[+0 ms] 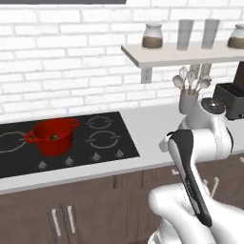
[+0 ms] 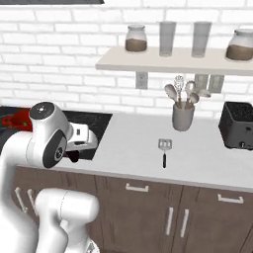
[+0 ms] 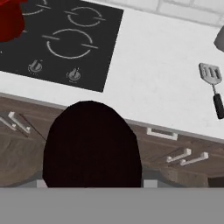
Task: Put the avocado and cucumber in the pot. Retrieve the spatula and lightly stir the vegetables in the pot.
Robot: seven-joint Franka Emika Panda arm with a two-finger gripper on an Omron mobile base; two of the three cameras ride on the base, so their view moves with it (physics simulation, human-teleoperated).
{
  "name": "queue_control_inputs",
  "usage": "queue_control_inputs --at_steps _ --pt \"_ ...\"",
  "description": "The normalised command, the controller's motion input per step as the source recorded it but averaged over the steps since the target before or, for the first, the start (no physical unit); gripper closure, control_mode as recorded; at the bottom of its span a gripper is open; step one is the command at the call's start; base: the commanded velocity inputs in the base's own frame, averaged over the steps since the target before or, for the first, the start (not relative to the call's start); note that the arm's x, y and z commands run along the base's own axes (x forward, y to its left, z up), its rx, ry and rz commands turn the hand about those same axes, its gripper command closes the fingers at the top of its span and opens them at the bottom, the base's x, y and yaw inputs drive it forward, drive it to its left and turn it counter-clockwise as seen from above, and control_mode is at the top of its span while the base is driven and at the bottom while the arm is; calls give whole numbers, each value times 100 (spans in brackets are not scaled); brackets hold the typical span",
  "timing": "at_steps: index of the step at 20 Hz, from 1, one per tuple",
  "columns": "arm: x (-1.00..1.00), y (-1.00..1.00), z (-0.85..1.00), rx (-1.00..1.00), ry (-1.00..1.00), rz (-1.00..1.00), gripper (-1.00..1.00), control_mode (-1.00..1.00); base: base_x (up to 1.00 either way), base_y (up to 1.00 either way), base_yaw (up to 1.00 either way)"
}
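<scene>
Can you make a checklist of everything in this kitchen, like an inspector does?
Surface: white counter, black cooktop.
Job's things: red pot on the cooktop, something small inside, maybe the cucumber; spatula flat on the counter; avocado held up.
Clutter: utensil crock, toaster.
Grippers: gripper closed on the avocado, fingertips showing on either side of it.
Cables: nothing seen.
Surroundings: brick wall, shelf with jars, brown cabinets.

The pale grey worktop (image 2: pixel 133 143) carries a black cooktop (image 1: pixel 71 143), a slotted silver spatula with black handle (image 2: pixel 164 150), a grey utensil holder (image 2: pixel 183 117) and a black toaster (image 2: pixel 238 126).
</scene>
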Motion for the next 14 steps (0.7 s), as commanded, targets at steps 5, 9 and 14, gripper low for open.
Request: queue_control_inputs --at_steps 5,9,14 --pt "0 0 0 0 0 0 100 100 0 100 3" --pt "0 0 0 0 0 0 100 100 29 100 0" --pt "0 0 0 0 0 0 100 100 97 96 -4"
